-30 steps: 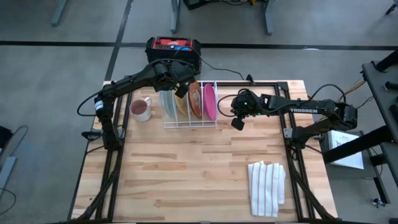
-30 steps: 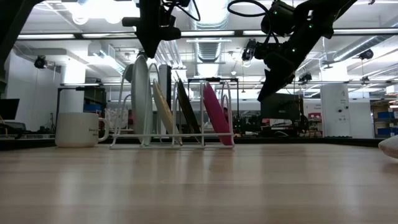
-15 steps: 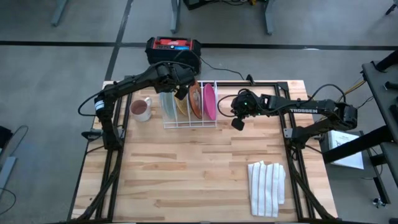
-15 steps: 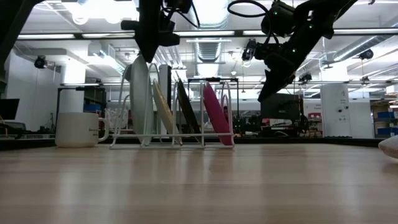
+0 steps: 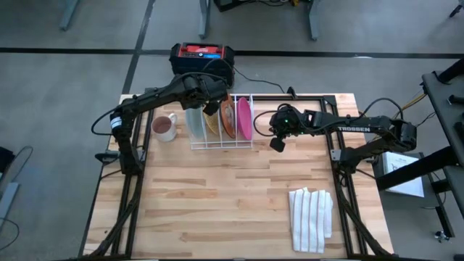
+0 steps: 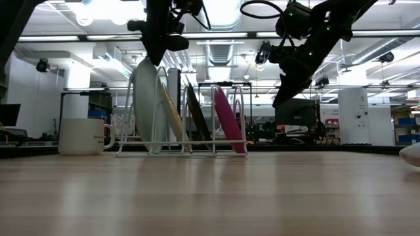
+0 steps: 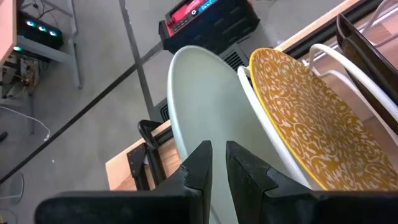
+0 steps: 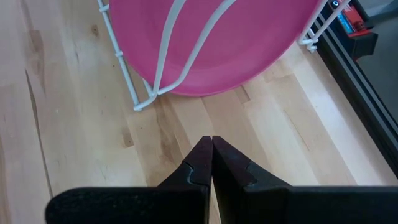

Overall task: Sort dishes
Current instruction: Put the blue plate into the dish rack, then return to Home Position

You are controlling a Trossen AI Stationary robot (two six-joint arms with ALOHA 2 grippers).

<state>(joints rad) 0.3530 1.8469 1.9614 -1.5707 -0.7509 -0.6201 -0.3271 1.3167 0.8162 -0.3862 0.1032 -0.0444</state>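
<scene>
A white wire rack [image 5: 221,138] stands at the table's far middle with the dishes on edge in it. From left to right they are a pale teal plate [image 5: 196,122], a yellow patterned plate [image 7: 311,130], an orange-brown plate [image 5: 227,116] and a pink plate [image 5: 244,118]. My left gripper [image 7: 217,148] is above the rack's left end, shut on the teal plate [image 6: 147,105]. My right gripper [image 5: 276,143] hangs shut and empty above the table, just right of the rack; the pink plate [image 8: 211,43] is ahead of it. My left gripper pinches the teal plate's upper rim [image 7: 214,134] between its two fingers, one on each face. It comes from above, slanting down. The plate stands on edge in the rack's leftmost slot, and its lower edge [image 6: 149,151] reaches down to the rack's base.
A white mug [image 5: 164,127] stands left of the rack. A white striped folded cloth [image 5: 312,217] lies near the front right. A red and black box [image 5: 203,56] sits beyond the far edge. The near half of the wooden table [image 5: 217,203] is otherwise bare.
The teal plate in my left gripper has tipped a little in its slot and shows more of its face in the low view. My right gripper has kept still.
</scene>
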